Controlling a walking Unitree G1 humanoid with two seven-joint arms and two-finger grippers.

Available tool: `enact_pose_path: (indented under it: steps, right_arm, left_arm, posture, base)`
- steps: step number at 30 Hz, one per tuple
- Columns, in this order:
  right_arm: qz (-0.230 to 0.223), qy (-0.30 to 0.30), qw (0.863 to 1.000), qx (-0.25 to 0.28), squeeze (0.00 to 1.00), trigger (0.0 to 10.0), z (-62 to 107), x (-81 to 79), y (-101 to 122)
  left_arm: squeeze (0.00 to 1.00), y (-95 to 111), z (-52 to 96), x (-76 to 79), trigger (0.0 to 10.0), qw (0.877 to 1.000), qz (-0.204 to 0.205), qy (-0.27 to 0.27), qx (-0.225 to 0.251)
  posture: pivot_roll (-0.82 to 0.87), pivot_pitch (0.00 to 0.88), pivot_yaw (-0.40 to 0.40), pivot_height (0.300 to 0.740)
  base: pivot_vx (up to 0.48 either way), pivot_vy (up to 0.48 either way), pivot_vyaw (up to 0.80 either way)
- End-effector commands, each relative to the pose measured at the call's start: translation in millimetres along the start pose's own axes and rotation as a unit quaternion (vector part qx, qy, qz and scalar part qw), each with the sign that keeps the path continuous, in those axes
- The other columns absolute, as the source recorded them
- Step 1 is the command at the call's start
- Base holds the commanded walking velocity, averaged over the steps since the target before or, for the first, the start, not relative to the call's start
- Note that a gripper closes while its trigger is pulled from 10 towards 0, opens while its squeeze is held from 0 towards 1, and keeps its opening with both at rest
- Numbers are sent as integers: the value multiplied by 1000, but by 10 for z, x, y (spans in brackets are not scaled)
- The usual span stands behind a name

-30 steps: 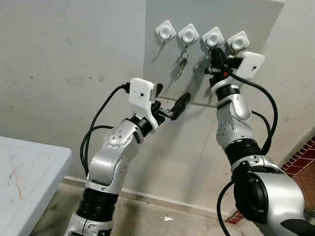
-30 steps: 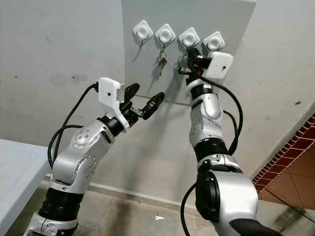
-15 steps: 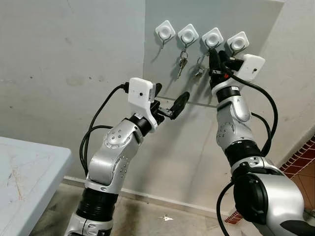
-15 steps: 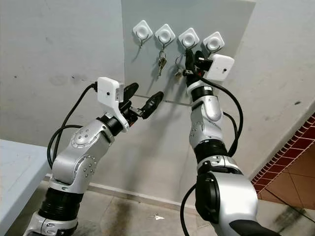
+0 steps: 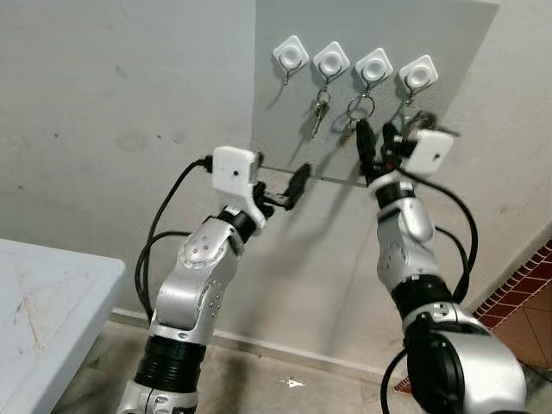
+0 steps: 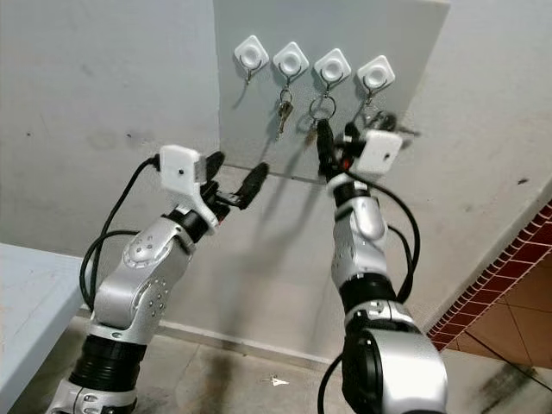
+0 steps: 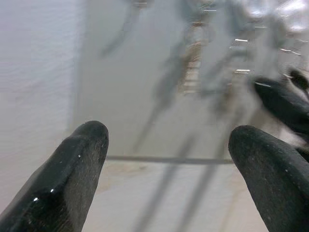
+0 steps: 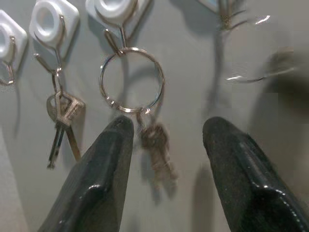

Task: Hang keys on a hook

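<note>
Several white hooks sit in a row on a grey board (image 5: 448, 34). A large key ring (image 8: 131, 79) with small keys (image 8: 157, 145) hangs from the third hook (image 5: 373, 65). My right gripper (image 8: 169, 128) is open just below the ring, one finger on each side of the dangling keys, not touching them. In the left eye view the right gripper (image 5: 376, 148) stands under that hook. Another key set (image 5: 320, 110) hangs from the second hook (image 5: 331, 59). Something blurred hangs from the fourth hook (image 5: 418, 73). My left gripper (image 6: 235, 172) is open and empty, lower and to the left of the board.
A white table (image 5: 43, 302) stands at the lower left beside the wall. Red tiling (image 5: 517, 293) runs along the lower right. Bare floor (image 5: 285, 379) lies below the arms. The first hook (image 5: 291, 53) carries nothing.
My right gripper let go of the key ring, which now hangs from the third hook, and drew back downward. The left arm sank a little and turned.
</note>
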State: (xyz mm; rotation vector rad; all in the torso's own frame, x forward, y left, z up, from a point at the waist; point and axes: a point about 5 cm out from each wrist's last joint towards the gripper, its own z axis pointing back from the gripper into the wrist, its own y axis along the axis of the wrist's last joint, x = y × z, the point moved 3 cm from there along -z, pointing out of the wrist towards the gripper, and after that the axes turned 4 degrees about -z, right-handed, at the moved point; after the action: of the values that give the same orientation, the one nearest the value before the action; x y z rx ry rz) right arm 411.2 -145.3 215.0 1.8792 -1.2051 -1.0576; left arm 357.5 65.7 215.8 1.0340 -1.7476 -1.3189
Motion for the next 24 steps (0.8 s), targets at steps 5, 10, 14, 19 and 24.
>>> enact_pose_path:
  steps: [5, 10, 14, 19, 24]
  right_arm:
    - [16, -7, 1000, -18, 0, 10000, 204, 81, -144]
    - [32, -23, 997, -62, 0, 10000, 493, 216, -374]
    - [51, -39, 991, -116, 0, 10000, 768, 353, -596]
    - [62, -55, 983, -165, 0, 10000, 1023, 470, -779]
    - [85, -77, 957, -268, 0, 10000, 1512, 625, -1102]
  left_arm:
    - [0, -253, 110, -184, 10000, 998, 1, 50, -28]
    - [0, -618, 273, -391, 10000, 993, 0, 100, -64]
    - [0, -882, 404, -501, 10000, 989, -22, 119, -87]
    - [0, -1172, 537, -600, 10000, 982, -29, 136, -127]
    - [0, -1747, 935, -657, 10000, 963, 5, 130, -237]
  posture:
    - [52, 16, -61, 740]
    - [47, 0, -58, 740]
    - [38, 0, -54, 740]
    - [36, 0, -50, 740]
    - [19, 0, -27, 740]
  base:
    - [0, 0, 0]
    - [0, 0, 0]
    - [0, 0, 0]
    - [0, 0, 0]
    - [0, 0, 0]
